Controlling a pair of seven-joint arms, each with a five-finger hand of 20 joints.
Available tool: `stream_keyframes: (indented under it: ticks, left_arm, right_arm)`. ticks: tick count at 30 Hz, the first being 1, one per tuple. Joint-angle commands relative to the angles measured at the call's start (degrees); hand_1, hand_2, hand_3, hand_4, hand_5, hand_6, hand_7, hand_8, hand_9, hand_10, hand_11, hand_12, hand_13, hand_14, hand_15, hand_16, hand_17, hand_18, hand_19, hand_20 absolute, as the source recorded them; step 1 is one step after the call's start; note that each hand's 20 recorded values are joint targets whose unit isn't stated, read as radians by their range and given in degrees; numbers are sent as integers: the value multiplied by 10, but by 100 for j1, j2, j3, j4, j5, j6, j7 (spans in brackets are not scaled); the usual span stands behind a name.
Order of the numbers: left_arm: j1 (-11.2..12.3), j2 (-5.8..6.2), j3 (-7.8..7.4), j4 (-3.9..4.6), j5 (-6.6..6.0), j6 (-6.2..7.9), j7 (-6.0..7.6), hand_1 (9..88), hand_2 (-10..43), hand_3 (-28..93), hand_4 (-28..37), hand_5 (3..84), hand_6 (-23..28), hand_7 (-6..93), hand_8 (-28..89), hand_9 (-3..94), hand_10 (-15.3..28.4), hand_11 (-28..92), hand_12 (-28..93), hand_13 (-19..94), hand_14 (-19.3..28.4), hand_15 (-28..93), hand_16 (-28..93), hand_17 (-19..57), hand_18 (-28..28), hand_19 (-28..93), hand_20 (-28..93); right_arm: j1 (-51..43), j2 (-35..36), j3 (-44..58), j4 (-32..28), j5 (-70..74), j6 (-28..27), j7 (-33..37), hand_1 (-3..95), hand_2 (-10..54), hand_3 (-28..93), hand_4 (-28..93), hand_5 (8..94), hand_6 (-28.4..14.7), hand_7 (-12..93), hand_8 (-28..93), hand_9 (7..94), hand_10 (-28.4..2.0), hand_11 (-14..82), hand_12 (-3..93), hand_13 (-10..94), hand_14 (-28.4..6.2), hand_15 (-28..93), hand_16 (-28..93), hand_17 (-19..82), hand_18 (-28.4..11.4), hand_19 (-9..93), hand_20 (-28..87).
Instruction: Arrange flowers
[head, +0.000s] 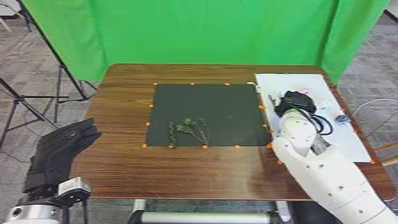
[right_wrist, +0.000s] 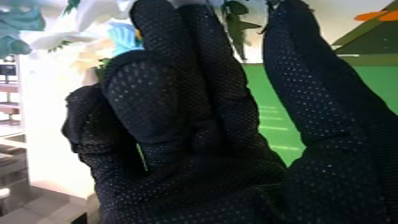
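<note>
The right hand (head: 296, 101) is over the white sheet (head: 289, 80) on the right side of the brown wooden table (head: 120, 170), its arm coming in from the lower right. In the right wrist view the right hand (right_wrist: 191, 182) is loosely open: the fingers (right_wrist: 226, 75) reach up fairly straight, two of them bent a little, and the thumb (right_wrist: 306, 75) stands well apart from them. Some green leaves (right_wrist: 235, 25) show in the gap near the fingertips — I cannot tell whether they touch the glove, but nothing is clasped. White flowers (right_wrist: 67, 39), a light blue flower (right_wrist: 124, 39) and teal petals (right_wrist: 22, 22) are close by the fingers. In the head view, a pink flower (head: 305, 91) lies just beyond the right hand, a pale flower (head: 323, 103) beside it, and a blue-grey flower (head: 343, 118) near the table's right edge. The dark mat (head: 222, 100) lies in the middle of the table, edged with orange dots. On its near left part are a narrow green stem (head: 171, 136) and, just to the right of that, a branching green sprig (head: 188, 128). The left hand (head: 67, 142) is open and holds nothing, fingers stretched forward at the table's left edge — well apart from the mat. A green curtain (head: 213, 35) hangs behind the table.
</note>
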Motion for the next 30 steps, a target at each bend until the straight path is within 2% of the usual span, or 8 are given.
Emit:
stream_keyframes:
  ticks: [1,3,9,16,19,25,27,30]
  left_arm:
    - [-10,-90,-3,17,62,-100,-85,285,58,835,-111,499,149,146,-87,411,218,346,99,277,281,575,-111,-93,215,563,151]
    - [-4,-53,-1,16,32,-76,-61,285,58,835,-111,499,149,146,-87,411,218,346,99,277,281,575,-111,-93,215,562,150]
    - [-64,-242,-16,23,173,-184,-222,286,59,835,-113,499,149,146,-87,410,218,346,99,277,281,575,-111,-93,215,562,151]
    - [11,-209,-34,1,140,-142,-177,285,60,834,-112,499,149,146,-87,411,218,347,99,277,281,575,-111,-93,215,562,151]
    - [6,-287,-49,-5,195,-172,-236,286,60,834,-113,500,149,146,-87,411,218,347,99,277,281,575,-111,-93,215,563,151]
    - [81,-241,-62,-24,149,-120,-161,286,59,835,-112,500,149,147,-87,411,217,347,99,277,281,575,-111,-93,215,562,150]
    - [83,-267,-77,-38,191,-133,-212,286,59,836,-112,500,149,146,-87,411,218,346,98,277,281,575,-111,-93,215,562,150]
    - [173,-135,-70,-53,59,-28,-77,286,59,836,-112,500,149,146,-87,410,218,346,98,277,281,575,-111,-93,215,563,150]
  right_arm:
    - [-348,-141,-76,393,-53,-223,106,445,-85,725,-278,750,-49,265,64,793,-151,254,178,757,-97,685,215,502,-211,932,291]
    - [-399,-162,-67,389,-116,-178,67,466,-90,716,-279,759,-44,275,82,802,-144,261,182,761,-92,685,216,506,-209,932,297]
    - [-454,-292,-111,441,-97,-6,14,513,-87,722,-281,789,-21,311,89,850,-120,244,247,781,-78,678,226,521,-202,932,322]
    - [-484,-278,-147,349,-16,554,-4,527,-82,746,-282,806,-18,315,148,877,-122,262,262,798,-64,683,235,532,-198,932,355]
    - [-429,-250,-137,280,-9,776,-11,520,-87,764,-282,819,-23,300,166,883,-126,278,257,805,-62,687,238,541,-196,932,367]
    - [-129,-97,-287,147,-53,1106,7,518,-93,779,-282,838,-29,279,190,893,-128,294,253,818,-57,687,241,550,-196,932,384]
    - [-17,-51,-335,94,-76,1164,10,518,-94,782,-282,841,-31,275,192,896,-128,294,254,820,-56,688,242,553,-195,932,387]
    - [106,7,-382,9,-105,1244,-28,519,-94,783,-282,845,-32,268,196,900,-129,293,256,822,-55,688,243,555,-196,932,391]
